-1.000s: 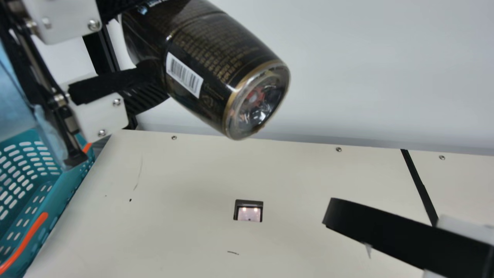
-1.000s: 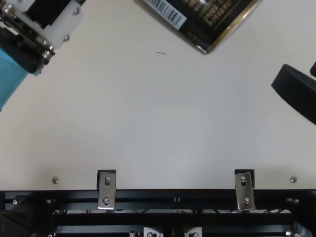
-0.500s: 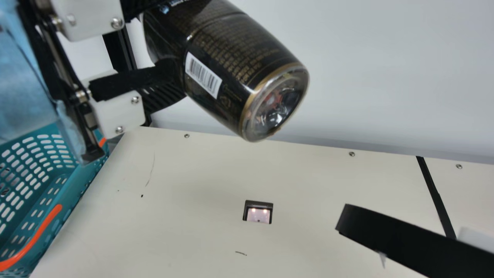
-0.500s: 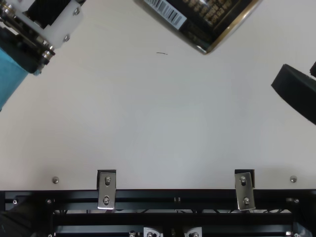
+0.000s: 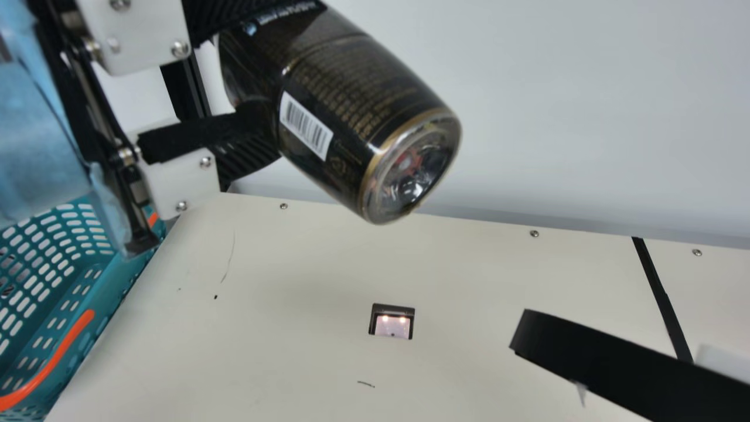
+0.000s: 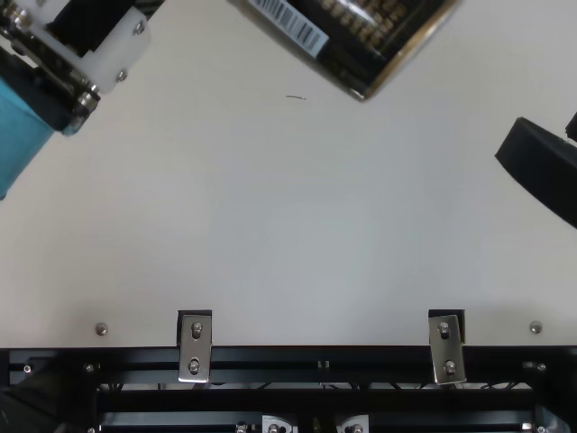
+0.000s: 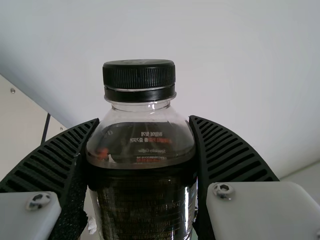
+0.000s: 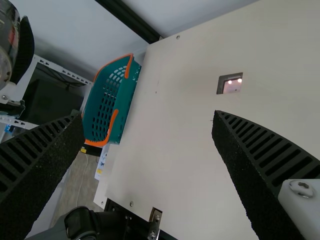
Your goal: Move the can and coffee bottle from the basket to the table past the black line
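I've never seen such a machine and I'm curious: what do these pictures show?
This is a two-armed robot at a cream table. One camera sits on a neck between the arms, one looks down from above, and one is on each wrist. The left gripper grips a clear plastic bottle with a dark label and black ribbed cap, tilted above the table. The right gripper is open, with nothing between its fingers. A teal perforated plastic basket with orange handles sits beside the table's edge; a black line crosses the tabletop.

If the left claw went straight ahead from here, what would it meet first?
Most likely the pale wall, beyond the coffee bottle that the left claw holds; how far off is unclear.
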`<act>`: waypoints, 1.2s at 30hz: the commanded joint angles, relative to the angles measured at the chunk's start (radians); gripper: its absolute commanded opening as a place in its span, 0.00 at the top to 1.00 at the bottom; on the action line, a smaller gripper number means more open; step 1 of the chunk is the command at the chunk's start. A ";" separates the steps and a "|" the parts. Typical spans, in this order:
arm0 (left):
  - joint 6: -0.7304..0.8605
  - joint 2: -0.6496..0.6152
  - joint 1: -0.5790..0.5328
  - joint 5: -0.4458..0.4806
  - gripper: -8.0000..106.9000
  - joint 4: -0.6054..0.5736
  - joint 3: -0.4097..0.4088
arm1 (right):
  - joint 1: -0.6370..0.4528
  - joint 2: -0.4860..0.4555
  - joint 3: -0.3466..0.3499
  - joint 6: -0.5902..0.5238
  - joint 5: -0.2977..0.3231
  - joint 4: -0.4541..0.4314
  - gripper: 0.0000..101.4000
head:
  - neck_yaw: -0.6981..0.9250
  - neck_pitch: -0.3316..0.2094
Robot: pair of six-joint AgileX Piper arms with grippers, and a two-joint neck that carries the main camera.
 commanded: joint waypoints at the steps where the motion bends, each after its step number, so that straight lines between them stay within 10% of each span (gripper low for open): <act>1: 0.003 -0.003 0.009 0.016 0.84 -0.014 0.013 | 0.000 0.000 0.000 0.000 0.000 0.000 0.00 | 0.005 -0.037; 36: -0.176 -0.055 -0.025 0.157 0.84 0.034 0.008 | 0.000 0.000 0.000 0.000 0.000 0.000 0.00 | 0.005 -0.037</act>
